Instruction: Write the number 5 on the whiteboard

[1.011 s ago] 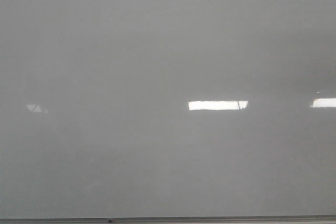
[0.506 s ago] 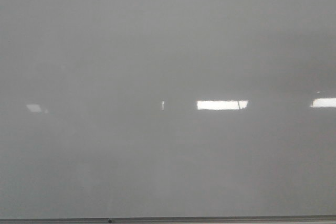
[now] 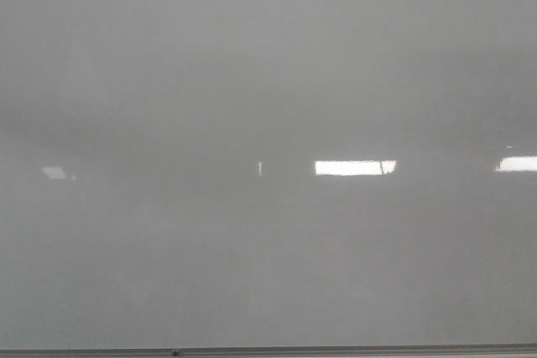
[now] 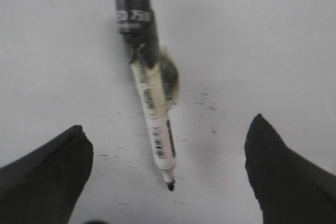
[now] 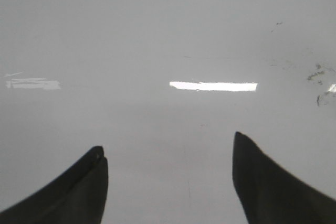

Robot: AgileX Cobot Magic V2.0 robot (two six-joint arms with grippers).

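Note:
The whiteboard (image 3: 268,81) fills the front view, glossy grey-white, with no number 5 on it; neither gripper shows there. In the left wrist view a white marker (image 4: 152,103) with a black end lies on the whiteboard (image 4: 273,51), its bare black tip (image 4: 169,184) pointing toward my left gripper (image 4: 168,124). That gripper is open, one finger on each side of the marker, touching nothing. My right gripper (image 5: 167,141) is open and empty over the bare whiteboard (image 5: 157,24).
A thin grey edge strip (image 3: 336,350) runs along the board's near side. Bright light reflections (image 3: 354,168) lie on the surface. Faint dark smudges (image 5: 317,74) mark the board in the right wrist view, and small specks (image 4: 202,100) lie near the marker.
In the front view the bright reflection near the middle has shortened at its left end and a small glint appeared beside it. The board's surface itself is unchanged.

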